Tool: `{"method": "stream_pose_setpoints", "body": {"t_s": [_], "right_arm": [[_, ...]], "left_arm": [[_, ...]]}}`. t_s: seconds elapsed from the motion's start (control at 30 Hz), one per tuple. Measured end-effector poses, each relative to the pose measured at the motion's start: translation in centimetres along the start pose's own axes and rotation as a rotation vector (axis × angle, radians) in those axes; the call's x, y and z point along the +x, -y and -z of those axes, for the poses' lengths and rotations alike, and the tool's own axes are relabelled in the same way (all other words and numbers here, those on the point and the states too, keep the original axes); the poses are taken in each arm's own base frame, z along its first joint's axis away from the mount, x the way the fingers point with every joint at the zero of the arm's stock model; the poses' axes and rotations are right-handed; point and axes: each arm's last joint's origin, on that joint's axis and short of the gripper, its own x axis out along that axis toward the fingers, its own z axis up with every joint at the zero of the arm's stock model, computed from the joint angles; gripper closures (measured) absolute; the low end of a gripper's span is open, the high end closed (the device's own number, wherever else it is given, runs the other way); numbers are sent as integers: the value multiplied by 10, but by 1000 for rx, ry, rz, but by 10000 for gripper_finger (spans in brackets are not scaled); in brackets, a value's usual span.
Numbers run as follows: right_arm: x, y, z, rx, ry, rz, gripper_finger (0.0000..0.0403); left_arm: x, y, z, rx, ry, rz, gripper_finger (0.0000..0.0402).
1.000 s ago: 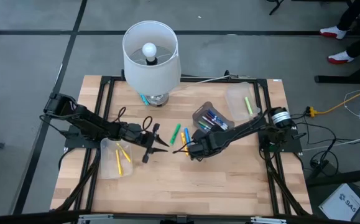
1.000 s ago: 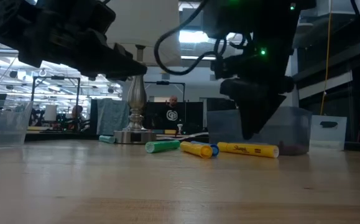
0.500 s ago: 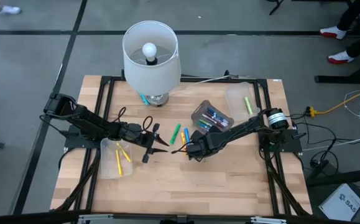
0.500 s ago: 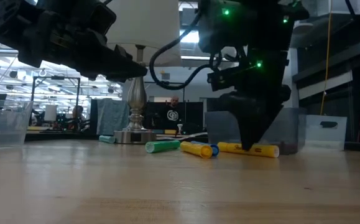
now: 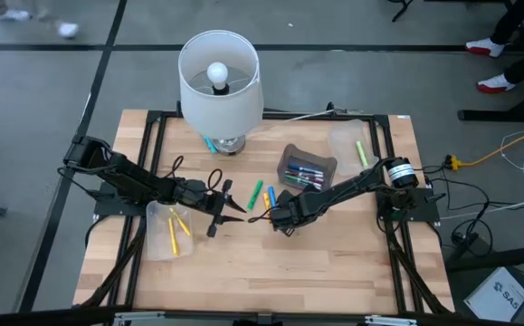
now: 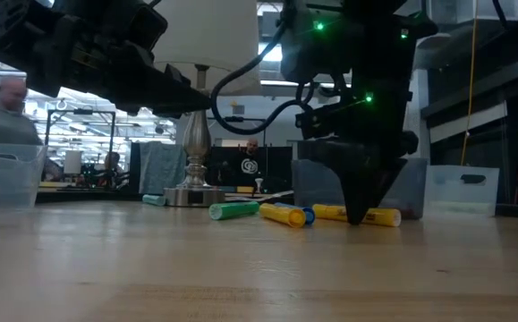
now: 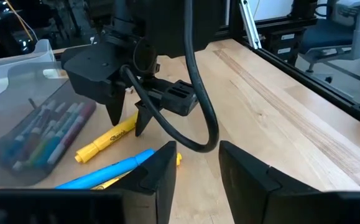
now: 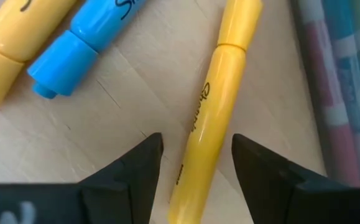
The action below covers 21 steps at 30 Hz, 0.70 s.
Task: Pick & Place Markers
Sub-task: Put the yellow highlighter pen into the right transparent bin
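Several markers lie loose on the table's middle: a green one (image 5: 255, 192), a blue one (image 8: 83, 37) and yellow ones. My right gripper (image 8: 196, 138) is open and points down over one yellow marker (image 8: 212, 118). One finger stands on each side of it, with a gap on both sides, and the tips are low at the table (image 6: 361, 215). My left gripper (image 7: 197, 152) hovers open and holds nothing, left of the loose markers (image 5: 234, 206), pointing toward the right gripper.
A dark clear bin (image 5: 305, 168) holding several markers stands just beyond the right gripper. A clear bin (image 5: 169, 228) with yellow markers sits under the left arm, and another (image 5: 352, 145) at the far right holds a green marker. A lamp (image 5: 221, 77) stands at the far edge.
My right gripper has sunk toward the table and tipped a little, so that its open fingers now straddle the yellow marker. The markers have stayed where they lay.
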Motion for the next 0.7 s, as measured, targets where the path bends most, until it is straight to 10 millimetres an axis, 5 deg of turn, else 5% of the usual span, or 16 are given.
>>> {"method": "stream_pose_setpoints", "body": {"t_s": [0.4, 0.7], "right_arm": [[0, -3, -1, -5, -20, -51, 339], [-6, -9, 5, -38, 10, -42, 340]], "left_arm": [[0, 0, 0, 0, 0, 0, 281], [0, 0, 0, 0, 0, 0, 287]]}}
